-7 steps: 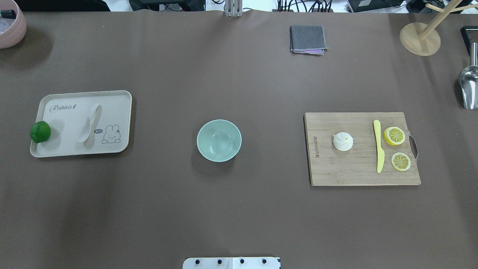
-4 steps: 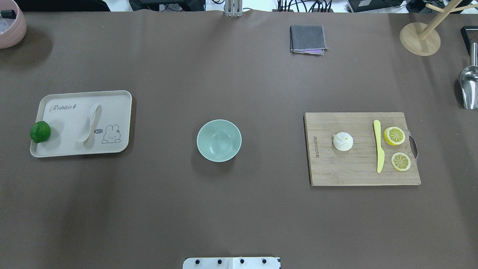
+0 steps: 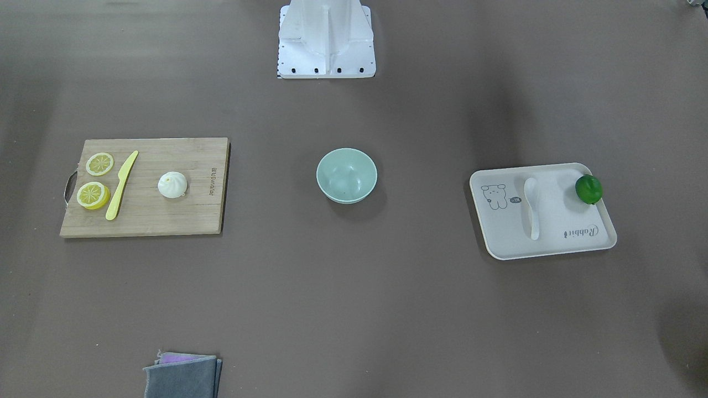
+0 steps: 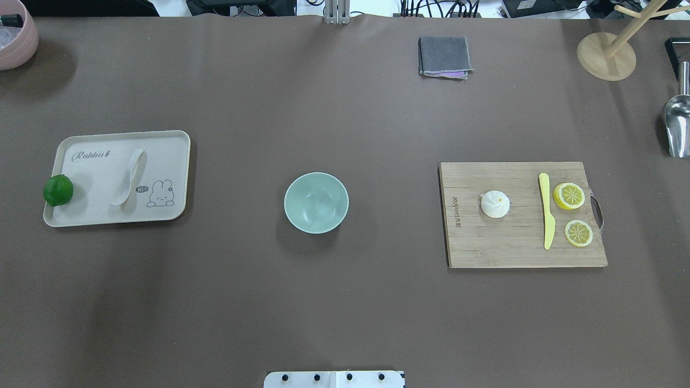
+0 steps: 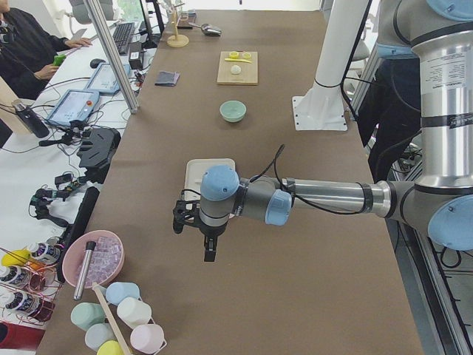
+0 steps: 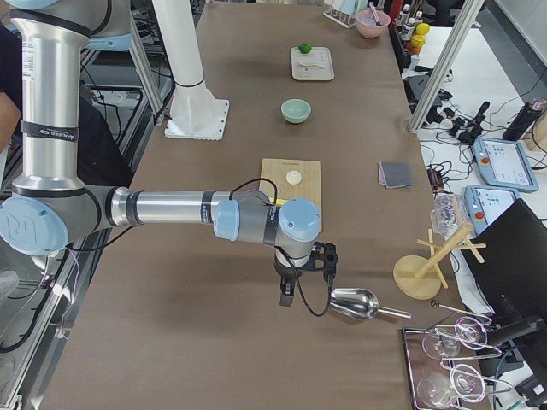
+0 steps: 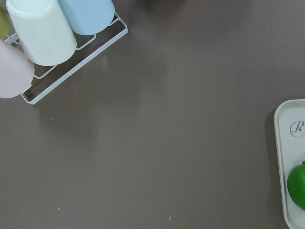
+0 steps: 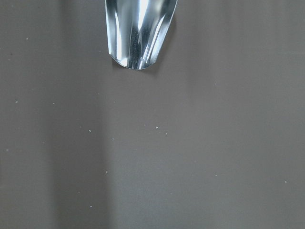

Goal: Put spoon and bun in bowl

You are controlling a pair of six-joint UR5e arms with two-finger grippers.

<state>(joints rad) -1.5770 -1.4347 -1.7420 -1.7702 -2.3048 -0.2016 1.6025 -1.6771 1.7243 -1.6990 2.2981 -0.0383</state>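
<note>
Robot base plate (image 4: 334, 379) sits on the robot's side of the bowl, at the table edge.

Bowl (image 4: 316, 202): mint green, upright, mid-table, nothing in it.

Well left of the bowl is a cream tray (image 4: 178, 161). The spoon (image 4: 129, 178) lies on it, white, scoop end toward the robot. Green lime (image 4: 58, 189) is at the tray edge farthest from the bowl.

Well right of the bowl is a wooden cutting board (image 4: 512, 248). The bun (image 4: 495, 204) sits on the board's bowl-side half, pleats up. Past the bun from the bowl lies a yellow knife (image 4: 546, 210), then two lemon slices (image 4: 569, 195).

Left gripper (image 5: 203, 240) hangs over bare table far left of the bowl, beyond the tray. It shows only in the side view, so can't tell how wide its fingers are, but it is empty. Its wrist camera catches the tray corner, the lime and pastel cups (image 7: 43, 28) in a wire rack.

Right gripper (image 6: 299, 278) hovers far right of the bowl, past the board, just beside a metal scoop (image 4: 678, 121). Same problem, opening can't be told; also empty.

Beyond the bowl, toward the far edge: folded grey cloth (image 4: 443, 56) a bit right, wooden stand (image 4: 606, 56) far right, pink bowl (image 4: 13, 37) far left.
</note>
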